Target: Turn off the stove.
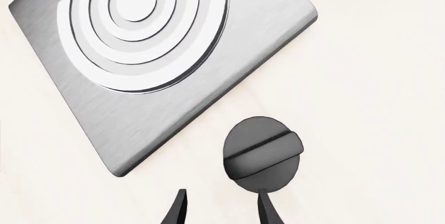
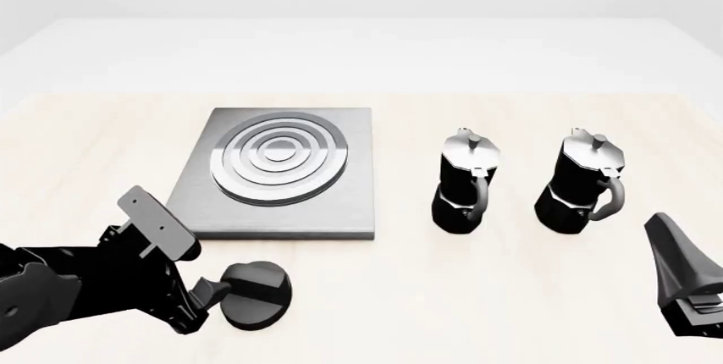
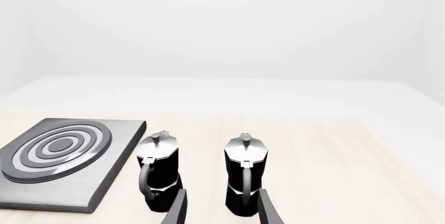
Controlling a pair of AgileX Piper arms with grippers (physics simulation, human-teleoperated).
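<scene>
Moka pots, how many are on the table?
2. One moka pot stands right of the stove; the other moka pot stands further right. None looks hidden.

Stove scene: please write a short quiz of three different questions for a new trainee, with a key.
1. True or false: a moka pot stands on the stove plate.
2. How many moka pots are on the table?
3. Which gripper is nearest the knob? A) left gripper B) right gripper

Key:
1. False; the left moka pot and the right moka pot stand beside the plate.
2. Two.
3. A; its fingers are apart, one tip at the knob's edge.
</scene>
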